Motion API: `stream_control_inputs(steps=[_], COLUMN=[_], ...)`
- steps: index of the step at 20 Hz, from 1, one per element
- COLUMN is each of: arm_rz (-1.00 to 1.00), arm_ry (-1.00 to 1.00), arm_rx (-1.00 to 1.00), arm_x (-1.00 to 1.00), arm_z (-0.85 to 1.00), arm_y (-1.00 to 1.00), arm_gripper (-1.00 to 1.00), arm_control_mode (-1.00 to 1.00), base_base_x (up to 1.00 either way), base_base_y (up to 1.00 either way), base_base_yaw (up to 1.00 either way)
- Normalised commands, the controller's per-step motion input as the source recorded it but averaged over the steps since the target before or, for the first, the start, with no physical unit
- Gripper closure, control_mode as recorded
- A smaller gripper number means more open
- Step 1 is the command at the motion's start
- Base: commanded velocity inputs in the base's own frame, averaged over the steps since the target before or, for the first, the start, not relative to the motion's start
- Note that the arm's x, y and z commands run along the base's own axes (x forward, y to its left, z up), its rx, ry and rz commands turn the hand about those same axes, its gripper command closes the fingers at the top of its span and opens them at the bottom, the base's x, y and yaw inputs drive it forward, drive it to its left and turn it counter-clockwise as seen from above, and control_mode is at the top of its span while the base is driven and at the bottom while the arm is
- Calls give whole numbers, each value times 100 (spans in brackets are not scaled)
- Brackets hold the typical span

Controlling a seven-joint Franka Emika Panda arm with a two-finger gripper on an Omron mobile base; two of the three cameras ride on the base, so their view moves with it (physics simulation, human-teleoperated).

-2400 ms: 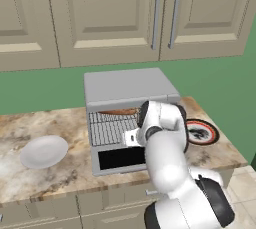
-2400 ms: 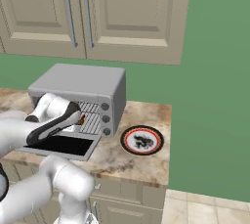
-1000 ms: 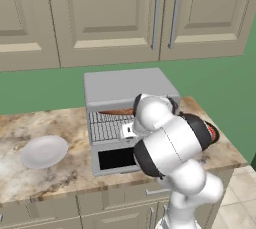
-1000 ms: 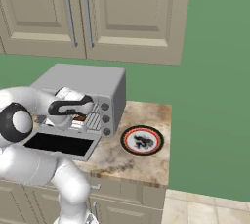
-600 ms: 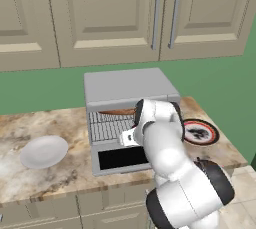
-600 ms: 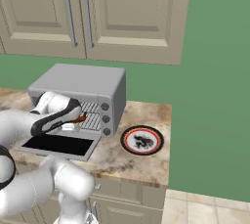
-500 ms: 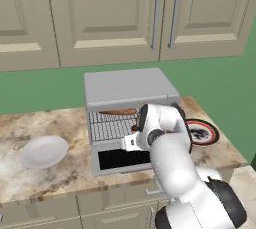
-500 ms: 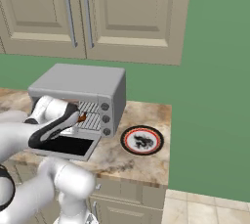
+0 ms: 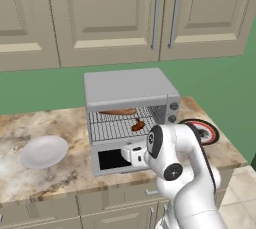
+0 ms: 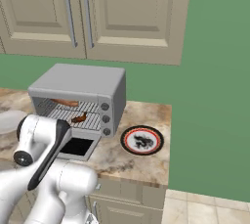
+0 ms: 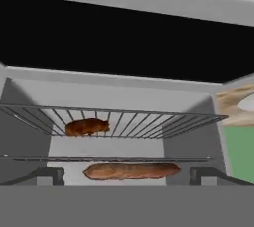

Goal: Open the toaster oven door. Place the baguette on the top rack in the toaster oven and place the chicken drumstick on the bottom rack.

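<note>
Left base view: toaster oven [image 9: 131,94] sits at frame centre with the toaster oven door [image 9: 116,159] dropped flat toward the camera. The baguette [image 9: 118,112] lies on the top rack [image 9: 125,116], left of centre. The chicken drumstick [image 9: 138,125] sits on the bottom rack [image 9: 120,130], toward its right side. The gripper [image 9: 131,154] is below both racks in frame, over the open door, clear of the food. An empty white plate [image 9: 43,151] sits at left, and a red-rimmed plate [image 9: 204,130] shows right of the oven.

Right base view: same layout. The baguette [image 10: 65,102] is upper left in the oven mouth, the drumstick [image 10: 79,118] lower and to its right. The white arm blocks the lower left of frame, so the hand itself is hard to make out here.

Hand view: this view is rolled upside down, with the door's dark glass across the top. The drumstick [image 11: 87,126] appears mid-left on one wire grid, and the baguette [image 11: 131,171] is low centre behind the other grid. The finger tips [image 11: 45,175] stand spread wide at lower left and lower right, nothing between them. Both items lie ahead of the hand inside the oven, apart from it.

Judgement: both placements look done, so this is probably the final step. The next move calls only for pulling the arm straight back without catching the door or racks.
</note>
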Motion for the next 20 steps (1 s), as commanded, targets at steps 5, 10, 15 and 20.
stream_control_inputs(steps=[5, 10, 15, 20], arm_rz=[2, 3, 3, 1], arm_ry=[0, 0, 0, 0], arm_rx=[-2, 0, 0, 0], arm_x=[-68, -81, -80, -59], arm_z=[100, 100, 100, 100], arm_y=[85, 88, 83, 57], arm_gripper=[-100, -100, -100, -100], arm_control_mode=[-100, -100, -100, -100], base_base_x=[0, 0, 0, 0], base_base_y=[0, 0, 0, 0], base_base_yaw=[0, 0, 0, 0])
